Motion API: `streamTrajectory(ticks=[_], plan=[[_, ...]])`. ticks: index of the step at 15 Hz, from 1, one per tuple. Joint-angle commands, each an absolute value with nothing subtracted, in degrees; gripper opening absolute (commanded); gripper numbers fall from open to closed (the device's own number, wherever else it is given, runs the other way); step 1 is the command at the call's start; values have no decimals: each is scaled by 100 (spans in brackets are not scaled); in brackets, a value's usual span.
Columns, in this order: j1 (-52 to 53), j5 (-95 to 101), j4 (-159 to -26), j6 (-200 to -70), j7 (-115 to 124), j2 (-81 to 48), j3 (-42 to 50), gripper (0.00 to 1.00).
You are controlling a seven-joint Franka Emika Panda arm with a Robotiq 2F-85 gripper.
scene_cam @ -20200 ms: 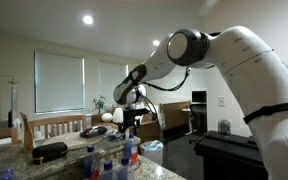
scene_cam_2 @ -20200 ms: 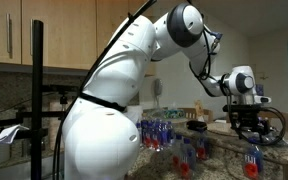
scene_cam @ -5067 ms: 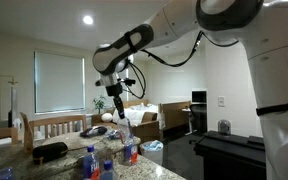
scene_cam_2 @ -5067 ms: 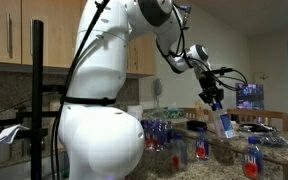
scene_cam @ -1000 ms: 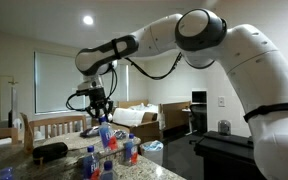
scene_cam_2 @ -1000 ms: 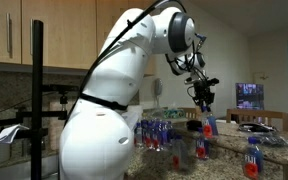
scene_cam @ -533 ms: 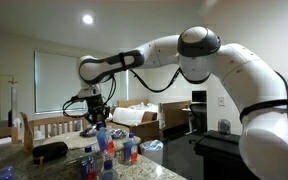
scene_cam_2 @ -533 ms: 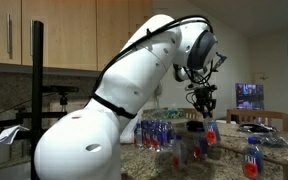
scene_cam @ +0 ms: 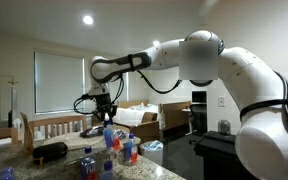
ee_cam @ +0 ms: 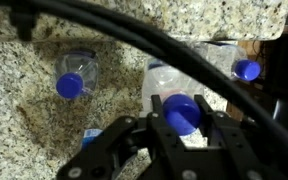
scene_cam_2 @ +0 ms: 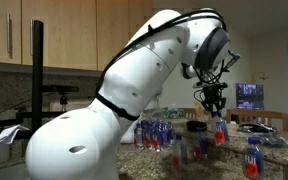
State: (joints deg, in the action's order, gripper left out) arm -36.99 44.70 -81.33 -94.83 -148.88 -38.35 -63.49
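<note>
My gripper [ee_cam: 182,120] is shut on the neck of a clear water bottle [ee_cam: 164,82] with a blue cap [ee_cam: 183,108], seen from above over the granite counter [ee_cam: 24,110]. In both exterior views the gripper [scene_cam: 106,117] [scene_cam_2: 216,107] points down with the held bottle [scene_cam: 109,136] [scene_cam_2: 220,131] hanging upright under it, close over the counter. Whether the bottle's base touches the counter is hidden. A second blue-capped bottle [ee_cam: 72,85] stands to one side, and a third cap [ee_cam: 246,69] shows on the other side.
Several more bottles [scene_cam: 130,151] [scene_cam_2: 251,158] stand on the counter, and a wrapped pack of bottles [scene_cam_2: 159,133] sits further back. A black case [scene_cam: 50,151] lies near the counter's edge. Wooden chairs [scene_cam: 54,125] stand behind the counter.
The arm has moved sideways along the counter and upward. The jaws have closed on the bottle.
</note>
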Motion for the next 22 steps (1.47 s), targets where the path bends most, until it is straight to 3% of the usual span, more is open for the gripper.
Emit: streamTrajectory(ticks=[1,7,8,16,22], plan=[[-3646,4680,-8101,-9546,-14888,-4322,-6351,14],[-3306,4725,-8007,-10026,-14668,-4952,-5976,14],[-2870,3955,-8081,-10574,-14962,-4441,-5051,14],[-860,2172,-8028,-11478,-14950,-3761,-2297,14],[86,1898,-8123,-11651,-14812,-3624,-1293,14]])
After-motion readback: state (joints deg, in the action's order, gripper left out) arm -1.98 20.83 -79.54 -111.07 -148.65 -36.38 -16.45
